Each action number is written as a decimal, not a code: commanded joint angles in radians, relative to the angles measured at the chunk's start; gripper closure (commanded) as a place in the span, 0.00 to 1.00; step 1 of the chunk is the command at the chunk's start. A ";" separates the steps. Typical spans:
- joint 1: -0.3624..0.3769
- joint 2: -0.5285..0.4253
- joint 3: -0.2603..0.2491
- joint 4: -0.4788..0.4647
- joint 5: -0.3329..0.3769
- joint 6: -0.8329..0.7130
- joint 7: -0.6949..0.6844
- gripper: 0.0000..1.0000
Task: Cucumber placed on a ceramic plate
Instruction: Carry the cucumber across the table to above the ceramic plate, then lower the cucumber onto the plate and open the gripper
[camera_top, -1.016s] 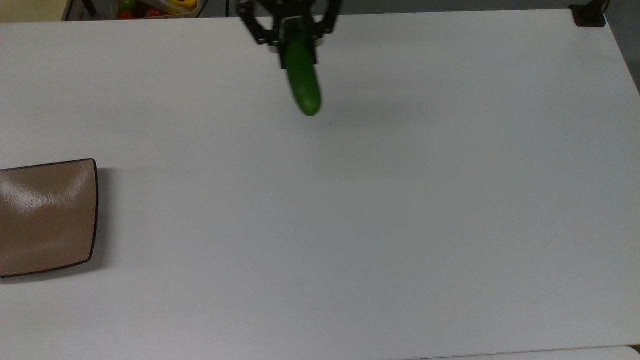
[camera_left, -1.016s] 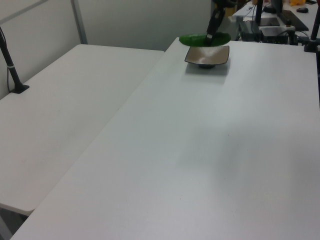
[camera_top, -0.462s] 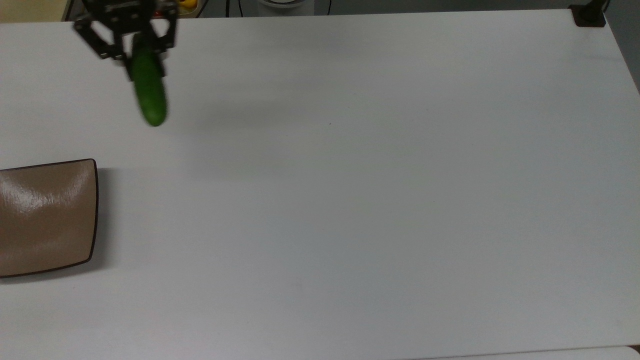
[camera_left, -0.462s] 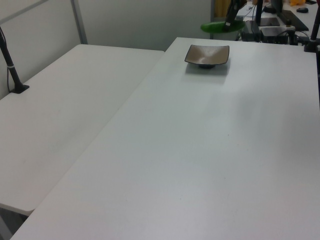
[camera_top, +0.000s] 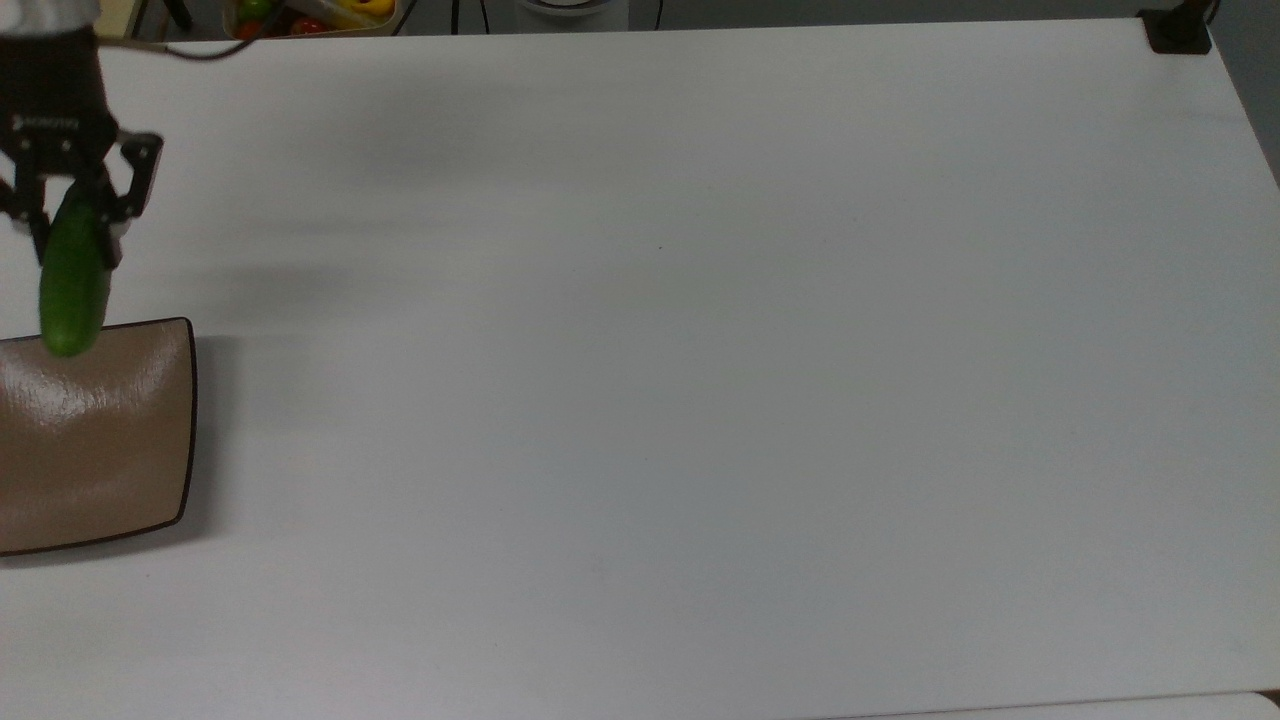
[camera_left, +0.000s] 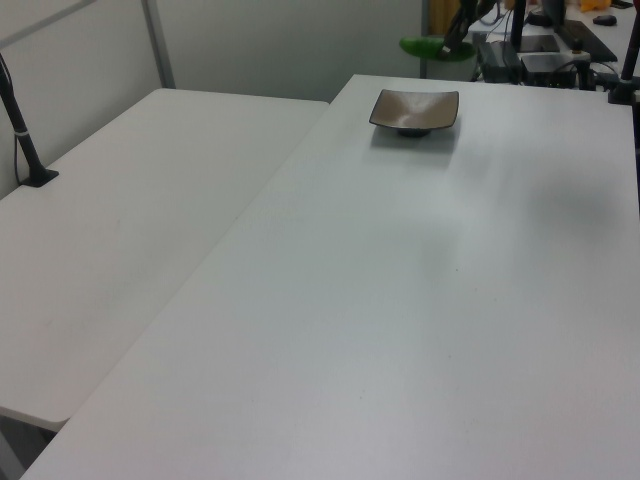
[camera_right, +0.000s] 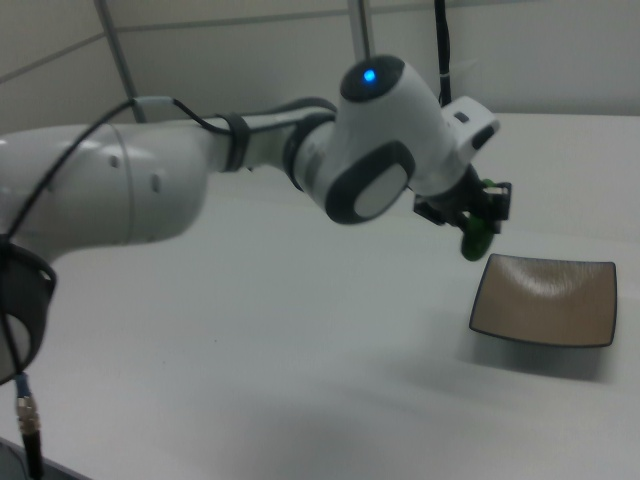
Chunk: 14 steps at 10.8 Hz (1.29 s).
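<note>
The small dark green cucumber (camera_top: 71, 285), clamped in the black two-finger gripper (camera_top: 75, 205), hangs at the glossy tan square ceramic plate (camera_top: 110, 450)'s edge; carrying inward and lowering likely come next.

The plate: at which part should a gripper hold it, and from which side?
Probably by the raised rim of the plate, coming from above at the plate's right edge in the top view. The plate is wide and shallow, and the cucumber in the gripper hangs near the far edge.

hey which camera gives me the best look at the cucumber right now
The top view: the cucumber shows almost full length, hanging from the tool. The right view shows just its end, and the left view shows it far off, above the table.
</note>
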 joint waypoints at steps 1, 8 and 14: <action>-0.047 0.154 0.041 0.079 0.004 0.201 -0.039 0.90; -0.066 0.400 0.070 0.174 -0.149 0.378 -0.033 0.77; -0.064 0.367 0.070 0.150 -0.181 0.377 -0.024 0.00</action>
